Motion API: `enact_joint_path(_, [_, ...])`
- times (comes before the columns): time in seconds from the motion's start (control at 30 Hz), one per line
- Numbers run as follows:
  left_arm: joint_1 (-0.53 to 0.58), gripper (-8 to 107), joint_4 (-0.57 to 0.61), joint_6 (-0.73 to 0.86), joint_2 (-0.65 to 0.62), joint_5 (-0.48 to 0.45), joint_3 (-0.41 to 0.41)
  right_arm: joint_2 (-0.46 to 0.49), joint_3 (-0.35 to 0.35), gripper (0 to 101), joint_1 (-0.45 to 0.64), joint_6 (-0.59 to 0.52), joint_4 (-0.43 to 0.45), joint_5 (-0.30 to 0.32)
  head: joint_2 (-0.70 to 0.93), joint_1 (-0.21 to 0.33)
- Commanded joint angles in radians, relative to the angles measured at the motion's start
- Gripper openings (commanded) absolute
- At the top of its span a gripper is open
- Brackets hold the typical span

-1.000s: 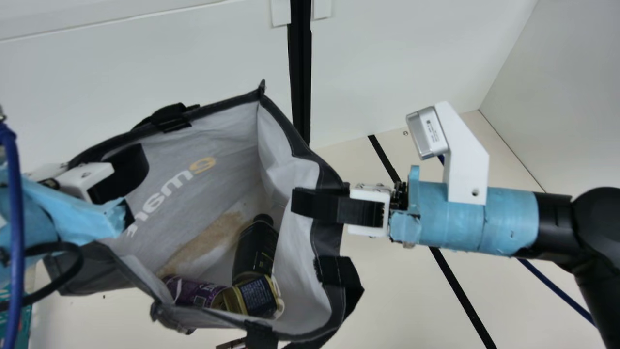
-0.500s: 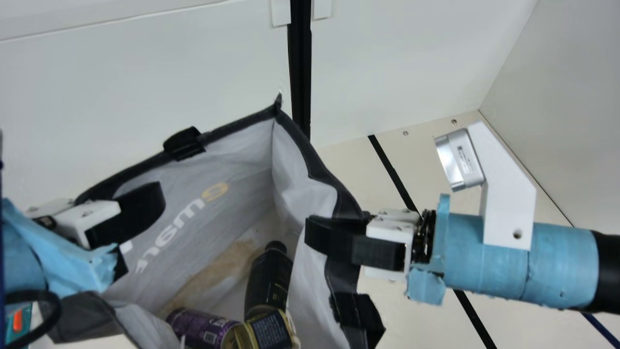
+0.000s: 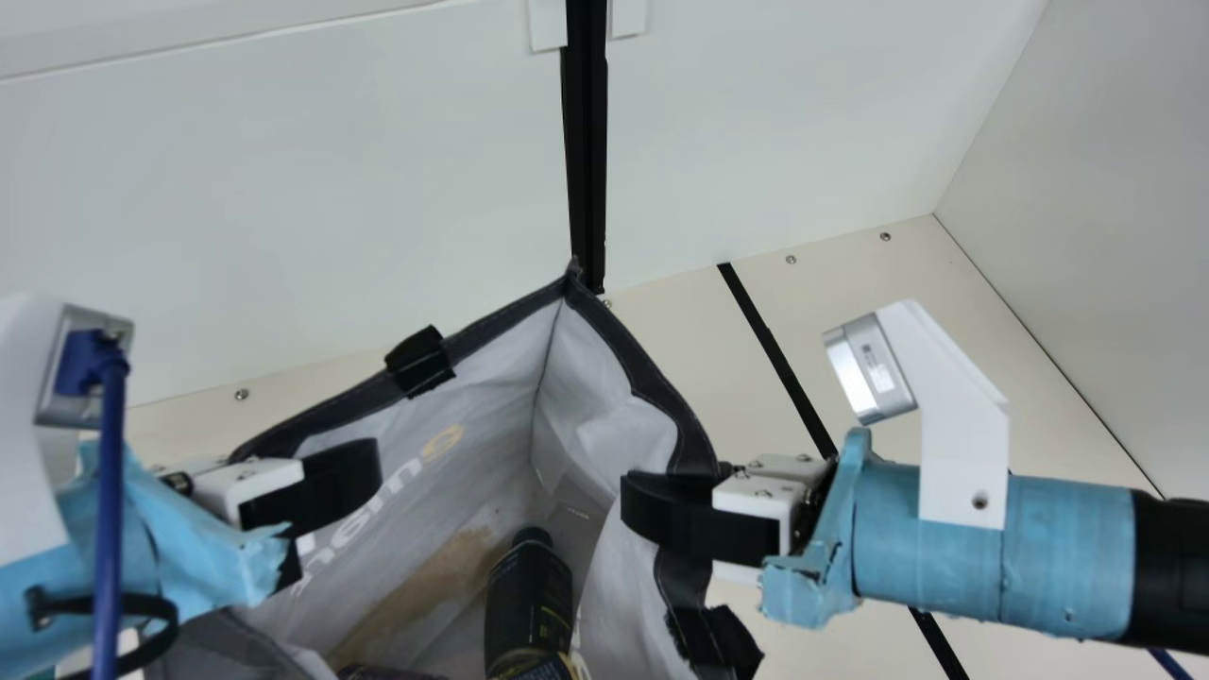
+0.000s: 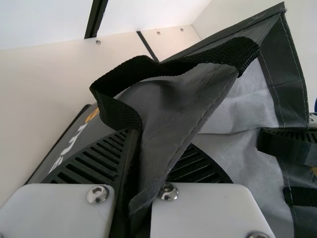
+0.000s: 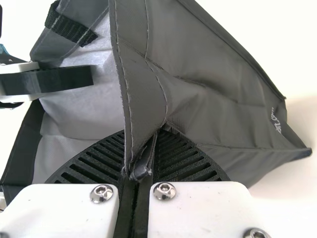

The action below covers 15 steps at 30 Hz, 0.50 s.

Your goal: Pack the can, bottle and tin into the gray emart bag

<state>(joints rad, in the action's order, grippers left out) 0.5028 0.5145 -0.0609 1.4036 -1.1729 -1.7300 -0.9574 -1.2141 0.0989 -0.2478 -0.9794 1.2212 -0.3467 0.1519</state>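
The gray emart bag [image 3: 444, 501] stands with its mouth spread between both grippers. My left gripper [image 3: 326, 505] is shut on its left rim; in the left wrist view the left gripper [image 4: 141, 173] pinches gray fabric beside a black handle strap. My right gripper [image 3: 675, 515] holds the right rim, and in the right wrist view the right gripper [image 5: 138, 163] clamps a fold of it. Inside the bag lies the black bottle [image 3: 531, 604], with the gold-edged tin [image 3: 534, 667] against its lower end. A sliver of the purple can [image 3: 383, 672] shows beside them, mostly cut off.
Behind the bag rises a white wall [image 3: 283, 208] with a black vertical strip [image 3: 587, 142]. Another wall [image 3: 1115, 255] stands at the right. Black tape [image 3: 779, 354] crosses the cream table [image 3: 945, 378] on the right. A blue cable [image 3: 110, 491] hangs along the left arm.
Both grippers and the bag between them have moved down in the main view and slightly right, so the can and tin have slid largely past its lower edge. Both grippers have kept hold of the rim.
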Motion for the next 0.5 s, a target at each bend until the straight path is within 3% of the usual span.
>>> enact_joint_path(0.0, [-0.012,10,0.019,0.026,0.01,0.016,0.017,-0.013,0.01,0,0.006,-0.03,-0.002,-0.001,-0.002,0.023])
enact_joint_path(0.47, [-0.08,10,0.071,0.197,0.135,0.14,0.019,-0.16,0.033,0,0.046,-0.221,-0.068,-0.001,-0.002,0.023])
